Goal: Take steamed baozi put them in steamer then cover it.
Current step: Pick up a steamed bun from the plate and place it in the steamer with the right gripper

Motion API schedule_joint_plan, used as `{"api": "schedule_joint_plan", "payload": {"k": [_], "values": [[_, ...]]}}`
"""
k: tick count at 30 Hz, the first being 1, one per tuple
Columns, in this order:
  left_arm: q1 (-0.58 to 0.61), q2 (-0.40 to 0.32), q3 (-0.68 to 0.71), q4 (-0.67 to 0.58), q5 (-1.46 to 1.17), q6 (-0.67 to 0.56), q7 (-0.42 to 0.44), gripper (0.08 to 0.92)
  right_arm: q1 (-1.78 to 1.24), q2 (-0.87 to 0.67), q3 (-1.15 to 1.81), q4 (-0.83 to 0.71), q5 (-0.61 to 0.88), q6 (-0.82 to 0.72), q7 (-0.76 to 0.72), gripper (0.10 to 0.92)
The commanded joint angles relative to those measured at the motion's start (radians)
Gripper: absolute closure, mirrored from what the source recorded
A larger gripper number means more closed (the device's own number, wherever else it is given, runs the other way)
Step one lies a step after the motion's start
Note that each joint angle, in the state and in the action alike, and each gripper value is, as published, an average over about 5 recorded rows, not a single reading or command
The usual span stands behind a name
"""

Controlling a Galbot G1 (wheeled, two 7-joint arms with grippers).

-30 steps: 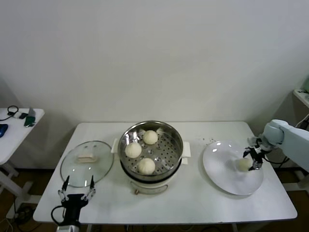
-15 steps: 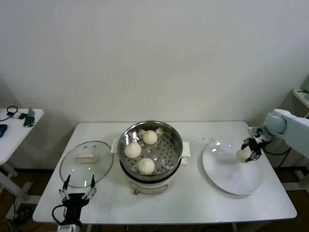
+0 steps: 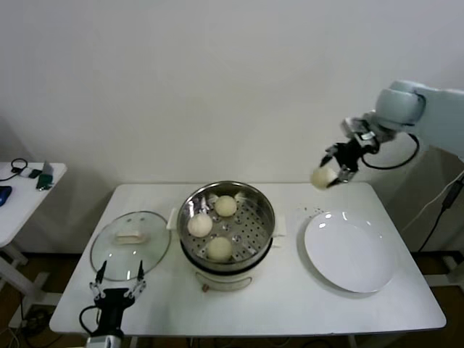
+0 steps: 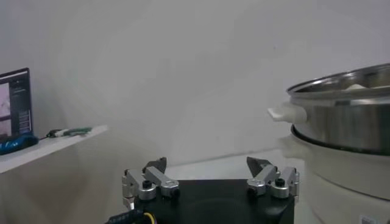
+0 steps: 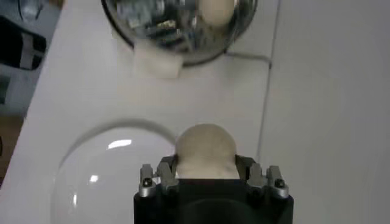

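Observation:
My right gripper [image 3: 330, 172] is shut on a cream-white baozi [image 3: 321, 177] and holds it high in the air above the table's back edge, between the steamer and the plate. In the right wrist view the baozi [image 5: 205, 149] sits between the fingers [image 5: 166, 169]. The shiny steel steamer [image 3: 266, 204] stands mid-table with three baozi [image 3: 200, 225] on its perforated tray; its rim shows in the left wrist view [image 4: 341, 82]. My left gripper [image 3: 116, 283] is open and parked at the table's front left edge.
A round glass lid [image 3: 154, 253] lies on the table left of the steamer. A flat white plate [image 3: 350, 251] lies bare to the right of it. A small side table [image 3: 29, 188] with gadgets stands far left.
My right gripper has lifted the baozi off the white plate and carried it up and leftward toward the steamer. The left arm has not moved.

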Motion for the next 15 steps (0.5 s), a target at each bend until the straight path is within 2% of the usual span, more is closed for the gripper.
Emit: {"api": "schedule_joint_plan", "payload": {"k": [1,8,15], "values": [[-0.002,0.013,-0.002,-0.014,-0.010,0.007,0.002,0.177,0.119,0.195,0.005,0.230,0.252,-0.161,0.134,0.380],[0.000,0.015,-0.005,-0.028,-0.016,0.012,0.004,0.177,-0.061,0.284,0.045,0.220,0.233,-0.200,0.206,0.380],[0.007,0.017,-0.015,-0.032,-0.020,0.010,0.004,0.177,-0.209,0.304,0.043,0.168,0.116,-0.208,0.231,0.363]]}}
